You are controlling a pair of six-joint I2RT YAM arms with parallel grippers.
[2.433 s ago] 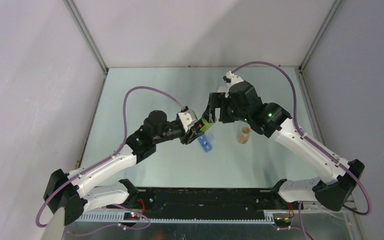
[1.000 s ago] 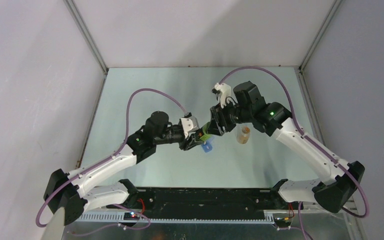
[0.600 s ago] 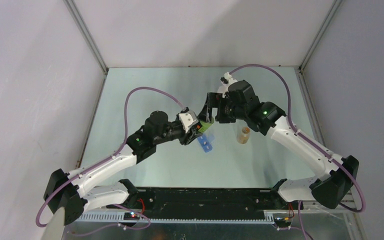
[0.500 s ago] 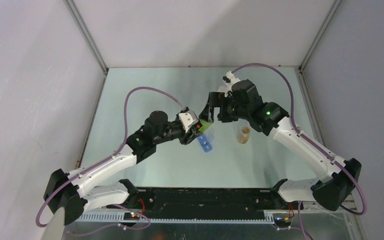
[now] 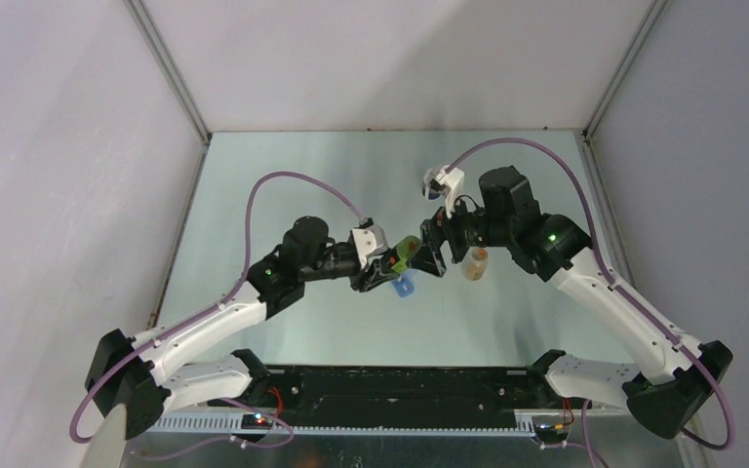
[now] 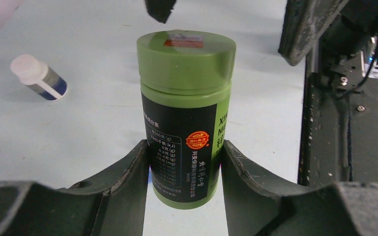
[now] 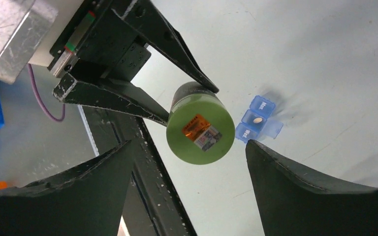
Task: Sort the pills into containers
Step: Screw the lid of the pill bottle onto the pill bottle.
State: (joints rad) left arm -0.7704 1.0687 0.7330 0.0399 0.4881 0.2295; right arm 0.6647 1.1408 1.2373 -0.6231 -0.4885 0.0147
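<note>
My left gripper (image 6: 184, 145) is shut on a green pill bottle (image 6: 186, 98) with a black label, gripping its lower body; the green cap is on. In the top view the bottle (image 5: 407, 248) hangs tilted above the table, cap toward my right gripper (image 5: 431, 255). That gripper stands open and faces the cap (image 7: 200, 129), with its fingers wide on either side and not touching it. A blue pill organizer (image 7: 258, 119) lies on the table just beyond the bottle, one compartment open with a pale pill in it. It also shows under the bottle in the top view as the blue organizer (image 5: 405, 286).
A clear bottle of amber pills (image 5: 475, 261) stands on the table right of the organizer, under my right arm. A small white-capped bottle with a blue band (image 6: 38, 78) stands upright. The black rail (image 5: 400, 380) runs along the near edge.
My right gripper stayed open by the bottle's cap and turned. The left gripper kept its hold on the bottle.
</note>
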